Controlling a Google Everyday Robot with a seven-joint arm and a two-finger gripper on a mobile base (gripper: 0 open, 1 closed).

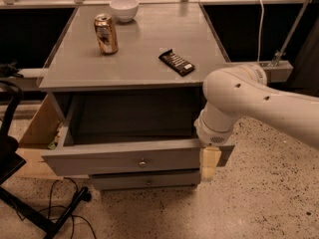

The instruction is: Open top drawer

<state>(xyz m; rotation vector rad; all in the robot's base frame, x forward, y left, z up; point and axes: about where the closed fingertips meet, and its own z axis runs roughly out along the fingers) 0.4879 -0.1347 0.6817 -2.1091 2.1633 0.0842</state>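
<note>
The top drawer (114, 158) is grey, pulled far out from under the table top, and looks empty inside. Its flat front carries a small round metal knob (142, 163) at the centre. My gripper (210, 162) hangs from the white arm (249, 96) at the drawer front's right end, pointing down, to the right of the knob and apart from it. A lower, narrower grey drawer (144, 179) with its own knob sits pushed in beneath.
On the grey table top (75, 71) stand a drink can (106, 33), a white bowl (124, 8) and a dark snack bar (176, 62). A cardboard box (37, 128) sits left of the drawers. A black stand and cables (45, 208) lie on the speckled floor.
</note>
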